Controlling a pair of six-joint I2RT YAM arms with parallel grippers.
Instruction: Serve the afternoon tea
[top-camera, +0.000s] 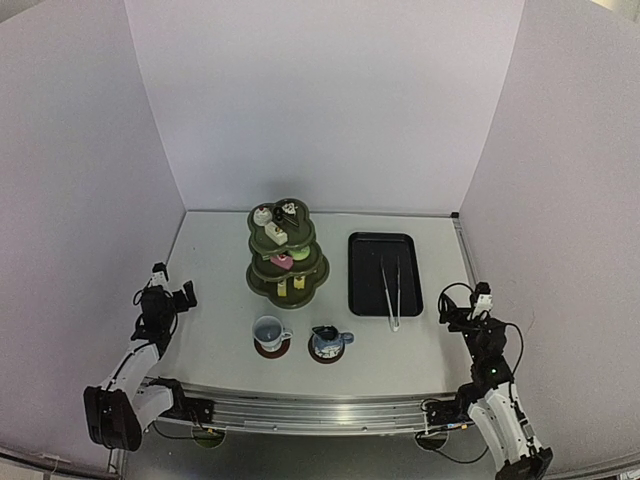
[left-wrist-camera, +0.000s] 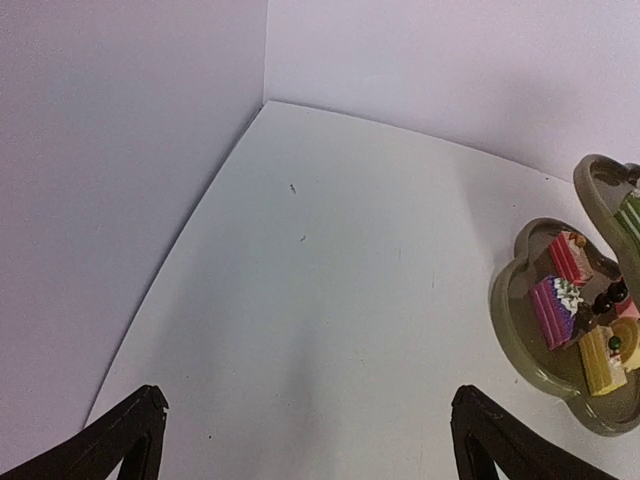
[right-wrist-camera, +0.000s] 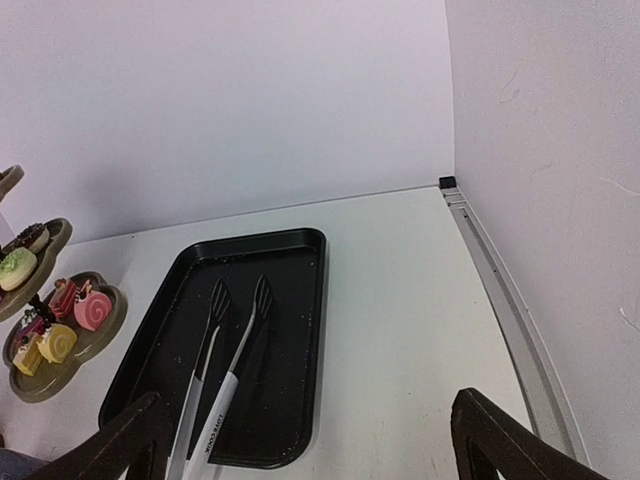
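Observation:
The dark green three-tier stand (top-camera: 320, 272) stands at the table's middle back, with small colourful cakes (top-camera: 281, 262) on every tier. In front of it a white cup (top-camera: 268, 329) sits on a brown coaster (top-camera: 272, 351). To its right a small blue cup (top-camera: 326, 339) sits on a second coaster (top-camera: 324, 357). My left gripper (top-camera: 172, 297) hovers open at the left table edge, empty. My right gripper (top-camera: 464, 312) is open and empty at the right edge. In the left wrist view the gripper (left-wrist-camera: 310, 400) spans bare table, with the stand (left-wrist-camera: 505, 320) and cakes (left-wrist-camera: 570, 300) at right.
A black rectangular tray (top-camera: 362, 272) lies right of the stand, with metal tongs (top-camera: 390, 290) in it. In the right wrist view the tray (right-wrist-camera: 300, 290) and tongs (right-wrist-camera: 215, 380) lie just ahead and left of the gripper (right-wrist-camera: 310, 400). White walls enclose the table on three sides.

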